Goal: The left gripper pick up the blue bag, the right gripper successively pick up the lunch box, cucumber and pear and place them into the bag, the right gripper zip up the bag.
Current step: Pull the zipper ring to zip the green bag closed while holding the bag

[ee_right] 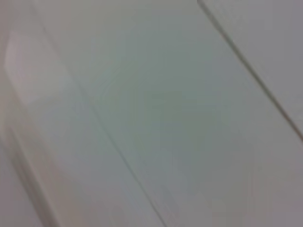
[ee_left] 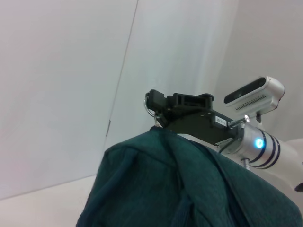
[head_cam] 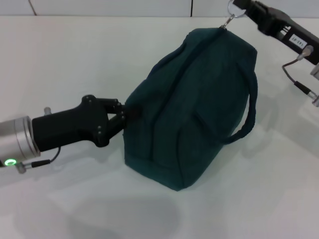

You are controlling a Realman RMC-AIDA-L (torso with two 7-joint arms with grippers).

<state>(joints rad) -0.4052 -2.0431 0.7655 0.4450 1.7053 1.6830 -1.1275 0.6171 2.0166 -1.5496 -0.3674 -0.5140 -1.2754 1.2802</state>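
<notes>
The blue bag (head_cam: 199, 104) lies zipped along its top on the white table, one loop handle (head_cam: 249, 114) hanging down its right side. My left gripper (head_cam: 121, 115) is shut on the bag's fabric at its near-left end. At the bag's far end, my right gripper (head_cam: 245, 7) is shut on the ring zip pull (head_cam: 234, 12), and the pull is drawn taut away from the bag. The left wrist view shows the bag (ee_left: 180, 189) with the right gripper (ee_left: 158, 105) just beyond its far end. The lunch box, cucumber and pear are out of view.
The white table (head_cam: 75, 59) surrounds the bag, with a wall seam (head_cam: 192, 7) behind it. Cables (head_cam: 299, 74) hang from the right arm at the far right. Only a pale surface shows in the right wrist view.
</notes>
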